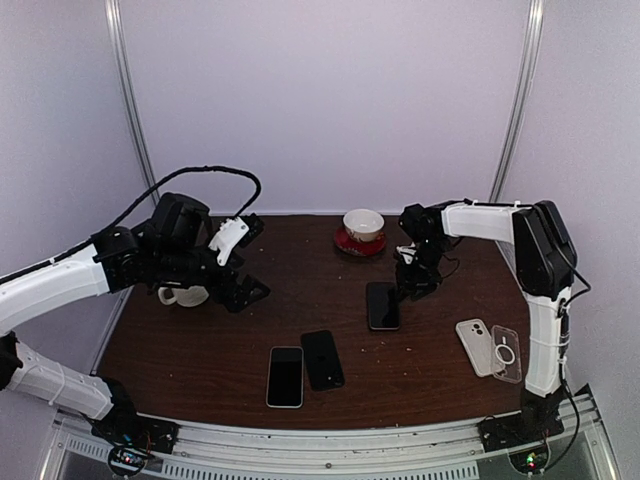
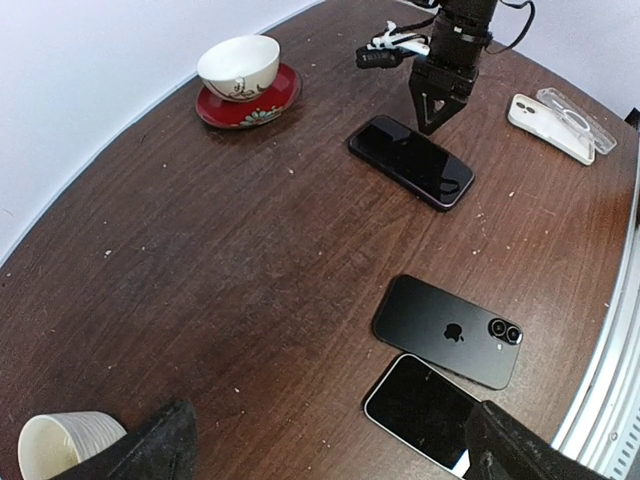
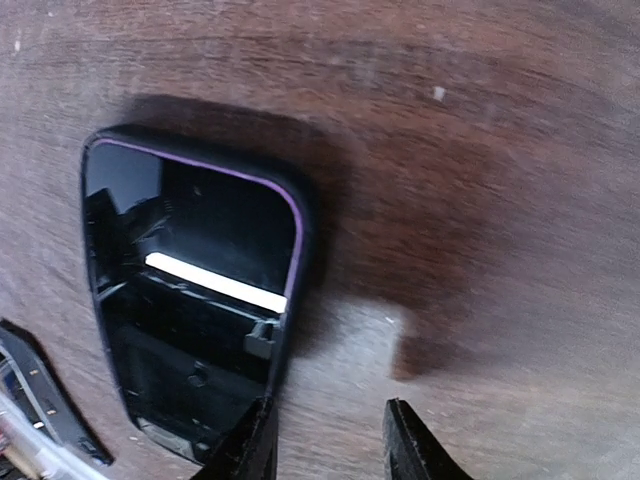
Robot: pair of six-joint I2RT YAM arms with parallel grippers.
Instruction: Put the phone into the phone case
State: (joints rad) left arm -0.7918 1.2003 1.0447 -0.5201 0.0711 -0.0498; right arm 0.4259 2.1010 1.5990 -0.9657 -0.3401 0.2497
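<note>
Soft, even light here, a bit cool off the pale walls (image 1: 330, 100), and the dark tabletop (image 1: 200, 340) soaks most of it up. The left wrist view bends hard at the edges, fisheye style. The right wrist view is smeary up close, with a bright strip glaring off the black phone (image 3: 180, 250) and a soft shadow around it.

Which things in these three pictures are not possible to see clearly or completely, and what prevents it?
White cup: top view, the left arm covers most of it; left wrist view, the bottom edge cuts it.
Left fingers: left wrist view, bottom edge leaves only the tips.
Dark phone near the right fingers: right wrist view, blurred, one corner behind a finger.
Clear case: top view, too small to tell whether it touches the white phone.
</note>
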